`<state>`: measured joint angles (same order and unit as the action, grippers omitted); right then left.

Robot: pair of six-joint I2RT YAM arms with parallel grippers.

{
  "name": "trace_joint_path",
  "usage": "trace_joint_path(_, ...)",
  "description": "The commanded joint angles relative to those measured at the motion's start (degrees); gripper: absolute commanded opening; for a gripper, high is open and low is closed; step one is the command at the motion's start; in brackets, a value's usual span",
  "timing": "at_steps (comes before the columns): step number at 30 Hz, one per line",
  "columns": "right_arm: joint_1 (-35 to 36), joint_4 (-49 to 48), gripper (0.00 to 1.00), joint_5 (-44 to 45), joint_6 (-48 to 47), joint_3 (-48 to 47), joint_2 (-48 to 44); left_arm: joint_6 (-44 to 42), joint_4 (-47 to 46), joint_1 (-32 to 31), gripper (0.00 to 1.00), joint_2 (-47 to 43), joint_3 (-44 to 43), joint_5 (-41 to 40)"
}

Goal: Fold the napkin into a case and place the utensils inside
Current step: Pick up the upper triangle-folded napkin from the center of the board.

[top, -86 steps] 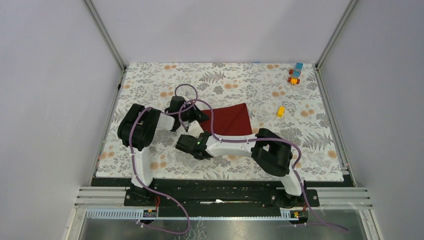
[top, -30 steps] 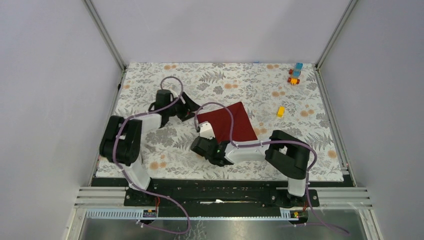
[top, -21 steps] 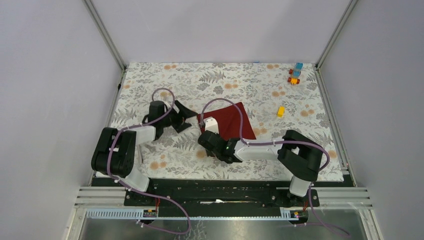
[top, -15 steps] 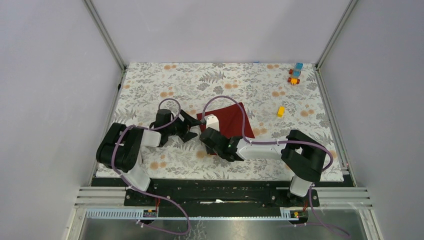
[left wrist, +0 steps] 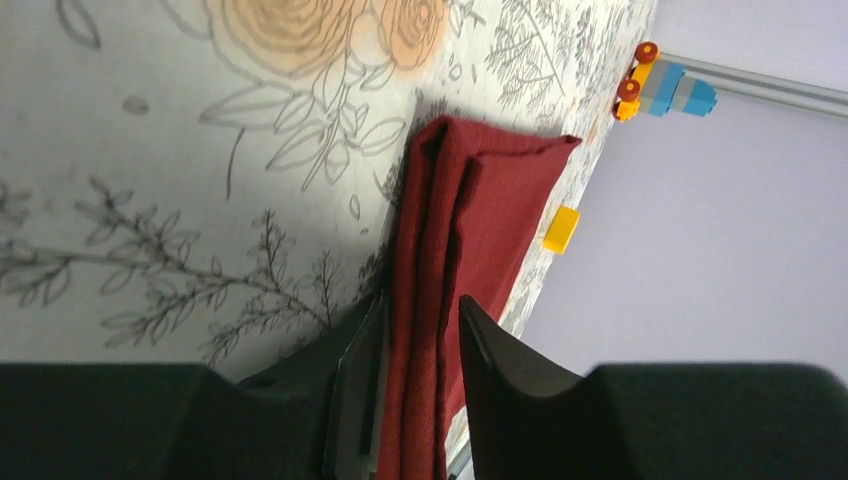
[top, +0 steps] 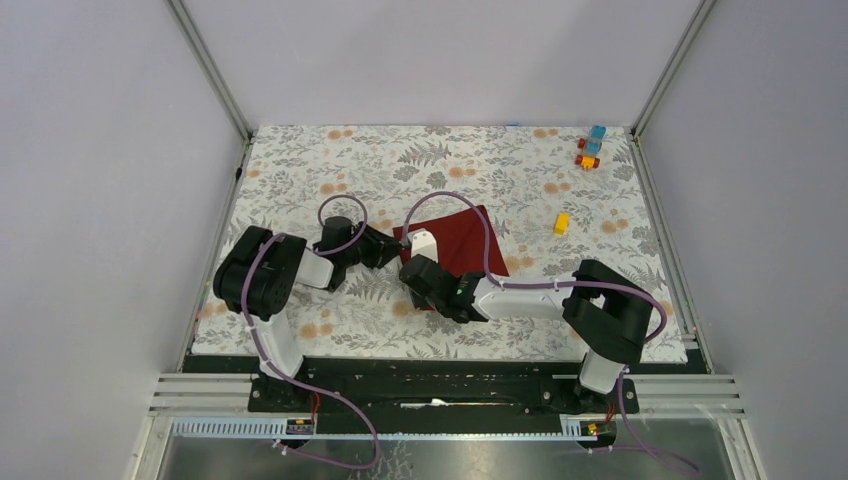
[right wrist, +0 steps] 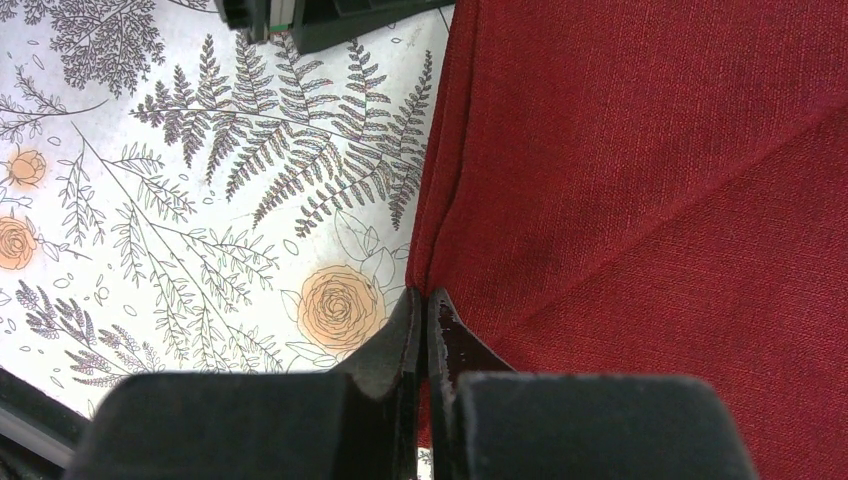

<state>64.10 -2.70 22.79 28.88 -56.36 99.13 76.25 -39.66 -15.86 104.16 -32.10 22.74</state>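
Observation:
The dark red napkin [top: 462, 238] lies folded in layers, a broad patch on the floral cloth. My left gripper [top: 388, 250] comes in low at its left edge. In the left wrist view its jaws [left wrist: 421, 297] are drawn in round the bunched, raised edge of the napkin [left wrist: 480, 210], which nearly fills the gap. My right gripper [top: 410, 265] is shut, and its tips [right wrist: 428, 300] meet at the napkin's [right wrist: 650, 180] left edge. Whether they pinch cloth I cannot tell. The utensils are out of view.
A yellow block [top: 562, 222] lies right of the napkin, and orange and blue blocks [top: 590, 148] sit at the far right corner. Both show in the left wrist view too: the yellow block [left wrist: 562, 229], the coloured blocks [left wrist: 665, 85]. Walls and frame posts enclose the table [top: 300, 180].
My left arm shifted slightly at the napkin's left edge, and its wide jaws narrowed round the cloth. The right gripper closed and slid slightly left along the napkin's near corner.

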Motion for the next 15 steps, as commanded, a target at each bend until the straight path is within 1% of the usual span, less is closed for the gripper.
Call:
trace_joint_path(1, -0.3, -2.0, 0.0, -0.9, -1.2, -0.2, -2.8, -3.5, 1.3, 0.0, 0.34, 2.5, -3.5, -4.3)
trace_joint_path(3, -0.3, -2.0, 0.0, -1.3, -1.4, -0.4, -2.4, -4.5, 1.1, 0.0, 0.29, 3.2, -4.7, -3.7)
trace_joint_path(5, -0.3, -2.0, 0.0, -1.6, -1.6, -0.6, -2.0, -5.0, 0.5, 0.0, 0.26, 3.5, -5.9, -2.9)
trace_joint_path(7, -0.3, -2.0, 0.0, -1.9, -1.6, -0.9, -1.8, -5.7, 0.3, 0.0, 0.21, 3.7, -7.0, -2.0)
trace_joint_path(9, -0.3, -1.9, 0.0, -2.3, -1.6, -1.1, -1.6, -6.5, 2.3, 0.0, 0.06, 2.7, -7.7, -1.8)
trace_joint_path(10, -0.3, -1.7, 0.0, -3.0, -1.6, -1.5, -1.6, -7.4, 4.3, 0.2, 0.0, 1.6, -7.9, -2.1)
trace_joint_path(12, -0.2, -1.2, 0.0, -5.1, -1.4, -2.2, -1.6, -9.7, 10.3, 0.5, 0.0, -1.9, -8.7, -3.6)
trace_joint_path(15, 0.0, -1.3, 0.0, -11.1, 0.8, -3.4, -2.0, -13.5, 23.4, 1.5, 0.0, -9.3, -10.5, -5.2)
